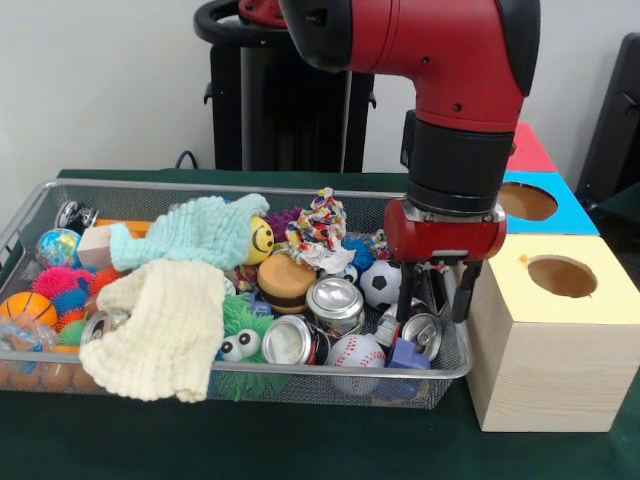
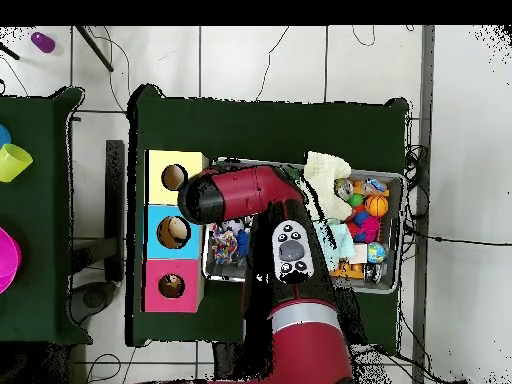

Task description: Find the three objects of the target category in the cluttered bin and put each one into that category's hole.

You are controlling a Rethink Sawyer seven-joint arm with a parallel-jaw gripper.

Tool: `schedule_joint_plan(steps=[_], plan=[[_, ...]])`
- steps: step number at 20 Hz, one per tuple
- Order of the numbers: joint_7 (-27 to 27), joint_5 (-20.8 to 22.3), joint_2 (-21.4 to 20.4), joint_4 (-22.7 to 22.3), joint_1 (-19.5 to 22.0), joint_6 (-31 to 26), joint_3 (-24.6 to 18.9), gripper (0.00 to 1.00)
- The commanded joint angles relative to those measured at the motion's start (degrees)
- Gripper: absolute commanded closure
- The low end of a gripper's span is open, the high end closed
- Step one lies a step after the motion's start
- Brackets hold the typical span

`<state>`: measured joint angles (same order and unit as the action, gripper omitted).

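While the gripper (image 1: pixel 437 300) hangs inside the wire bin (image 1: pixel 250 374) at the end nearest the boxes, its black fingers (image 1: pixel 463 292) stand fully open with nothing visibly between them; tips are down among the clutter, just above an open can (image 1: pixel 424 333) and a blue block (image 1: pixel 407 354).

Near rim of bin, from that end: blue block, baseball (image 1: pixel 356 353), another can (image 1: pixel 292 341) on its side, green spiky toy with googly eyes (image 1: pixel 238 345), cream cloth (image 1: pixel 165 327) draped over the near rim, orange mini basketball (image 1: pixel 26 309) at the opposite end.

Mid bin: upright can (image 1: pixel 334 302), soccer ball (image 1: pixel 380 283) just beside the gripper, burger toy (image 1: pixel 285 283), pink spiky ball (image 1: pixel 55 282).

Far side: mint cloth (image 1: pixel 195 232) over a yellow smiley ball (image 1: pixel 260 240), knotted rope toy (image 1: pixel 320 228), globe ball (image 1: pixel 57 247), another can (image 1: pixel 74 215) in the far corner.

Beside the bin on the green worktop (image 1: pixel 300 445): row of three wooden boxes, each with a round hole on top. Yellow-topped box (image 1: pixel 550 335) nearest, touching the bin end; blue-topped (image 1: pixel 540 204) behind it; pink-topped (image 1: pixel 527 148) farthest. Which category is the target: cannot tell.

Overhead view: arm (image 2: pixel 290 300) covers the box end of the bin.
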<state>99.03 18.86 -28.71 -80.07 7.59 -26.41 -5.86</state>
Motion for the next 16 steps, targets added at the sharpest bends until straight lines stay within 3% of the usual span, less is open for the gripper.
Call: schedule_joint_plan(steps=[1, 16], plan=[[6.0, 0.7, 3.0, -3.4, 1.9, 3.2, -0.8, 0.00], [6.0, 1.4, 6.1, -2.7, 2.2, 7.2, -0.2, 0.00]])
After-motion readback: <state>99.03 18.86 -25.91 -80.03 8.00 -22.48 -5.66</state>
